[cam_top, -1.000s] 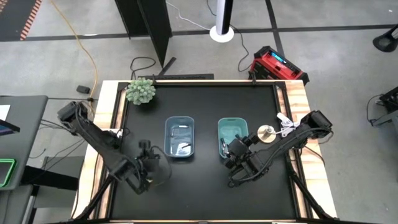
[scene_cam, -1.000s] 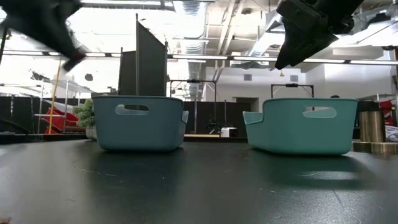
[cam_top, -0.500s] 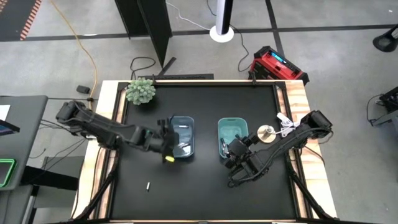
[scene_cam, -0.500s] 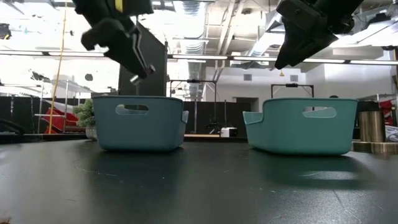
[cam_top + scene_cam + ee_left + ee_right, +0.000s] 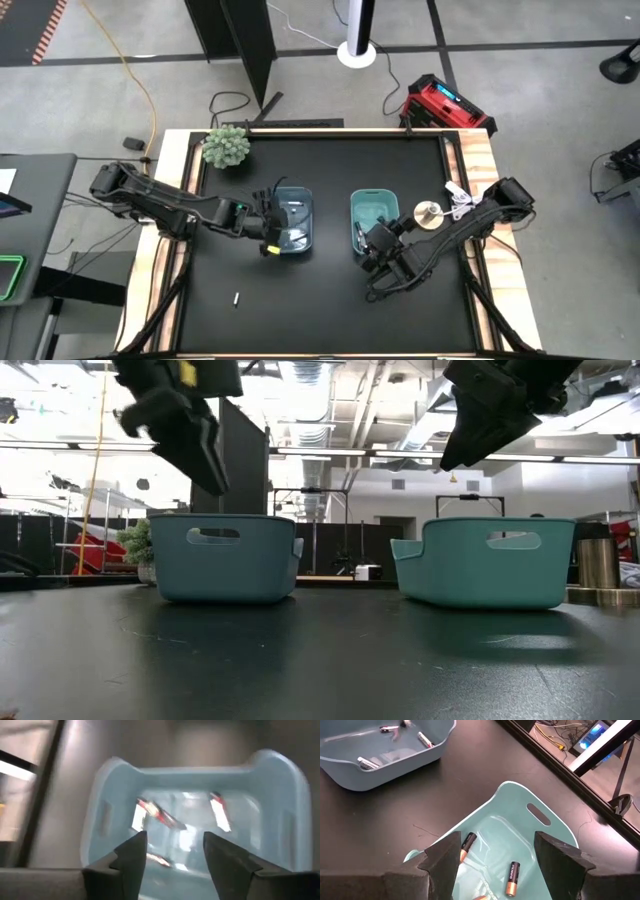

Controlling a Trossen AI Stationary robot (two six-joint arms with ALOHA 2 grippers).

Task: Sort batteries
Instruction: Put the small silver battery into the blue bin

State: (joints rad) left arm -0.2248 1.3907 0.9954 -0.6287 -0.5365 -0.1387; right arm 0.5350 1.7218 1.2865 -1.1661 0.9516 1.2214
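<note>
High view shows the sorting well along: two plastic bins sit side by side in the middle of the black tabletop, and both already hold batteries. The pale blue bin on the left carries several whitish-silver batteries, seen lying loose on its floor in the left wrist view. The teal bin on the right holds dark batteries with coppery ends, clear in the right wrist view. One small pale battery lies alone on the tabletop, well apart from both bins, toward the near left; it looks to be the last one left to sort, though a stray hidden under an arm cannot be ruled out.

Over the near left edge of the pale blue bin hangs the left gripper, its jaws spread apart with nothing between them. By the near end of the teal bin waits the right gripper, its jaws likewise wide and empty.
</note>
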